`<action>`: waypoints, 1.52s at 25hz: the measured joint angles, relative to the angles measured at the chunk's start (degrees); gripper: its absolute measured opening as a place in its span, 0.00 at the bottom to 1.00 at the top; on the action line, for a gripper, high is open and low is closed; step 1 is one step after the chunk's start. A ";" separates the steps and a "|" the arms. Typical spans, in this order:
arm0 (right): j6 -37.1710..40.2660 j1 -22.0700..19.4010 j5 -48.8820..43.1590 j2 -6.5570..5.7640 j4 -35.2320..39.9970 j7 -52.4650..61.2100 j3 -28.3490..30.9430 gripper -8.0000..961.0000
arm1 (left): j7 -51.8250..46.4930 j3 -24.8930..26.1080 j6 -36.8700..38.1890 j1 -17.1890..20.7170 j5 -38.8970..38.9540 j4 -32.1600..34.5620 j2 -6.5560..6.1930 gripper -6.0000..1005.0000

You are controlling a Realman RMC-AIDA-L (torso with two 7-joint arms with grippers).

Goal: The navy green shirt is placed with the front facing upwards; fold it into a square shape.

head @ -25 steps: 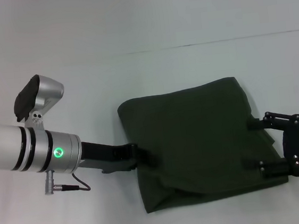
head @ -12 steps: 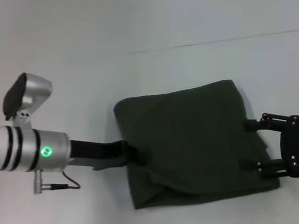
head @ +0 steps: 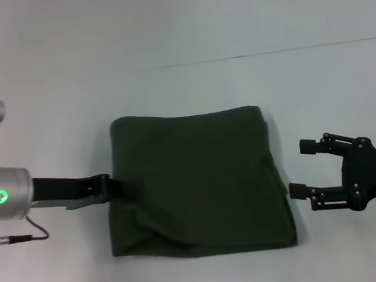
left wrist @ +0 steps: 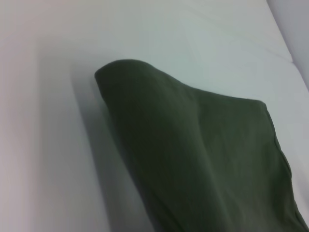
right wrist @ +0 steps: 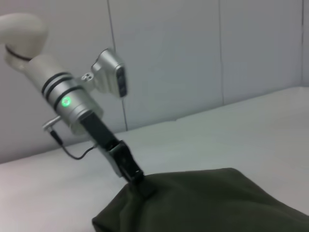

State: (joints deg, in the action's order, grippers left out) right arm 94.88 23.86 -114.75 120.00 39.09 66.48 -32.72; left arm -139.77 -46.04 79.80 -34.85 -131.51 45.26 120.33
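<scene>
The navy green shirt point(head: 199, 180) lies on the white table as a roughly square folded bundle, with a loose fold along its near-left corner; no print shows. My left gripper point(head: 114, 187) is shut on the cloth at the middle of the shirt's left edge. In the right wrist view that left gripper point(right wrist: 136, 180) bites into the raised edge of the shirt point(right wrist: 207, 203). The left wrist view shows the folded shirt point(left wrist: 203, 159) close up. My right gripper point(head: 303, 168) stands open just right of the shirt's right edge, holding nothing.
The white table point(head: 183, 94) stretches all around the shirt, with a thin seam line point(head: 266, 53) across the back. A panelled wall point(right wrist: 193, 58) stands behind the table in the right wrist view.
My left gripper has dragged the shirt to the left across the table. The shirt's right edge has slid out from between the right gripper's fingers, which now stand apart from it.
</scene>
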 joint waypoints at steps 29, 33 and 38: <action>-0.92 1.75 2.15 -0.21 -2.74 0.01 -0.14 0.99 | 19.08 14.72 -1.68 6.84 1.73 10.56 3.31 0.51; -0.65 1.74 1.85 -0.23 -2.60 -0.41 -1.45 0.99 | 24.45 14.60 -2.78 7.67 5.95 11.97 3.38 0.70; 0.06 1.25 1.83 -0.08 -2.91 -3.41 -5.16 0.99 | 35.74 14.51 2.73 6.20 9.69 10.37 2.13 0.80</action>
State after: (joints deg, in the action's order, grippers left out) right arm 94.94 25.11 -112.92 119.92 36.18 63.07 -37.88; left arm -104.03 -31.52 82.53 -28.64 -121.81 55.64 122.46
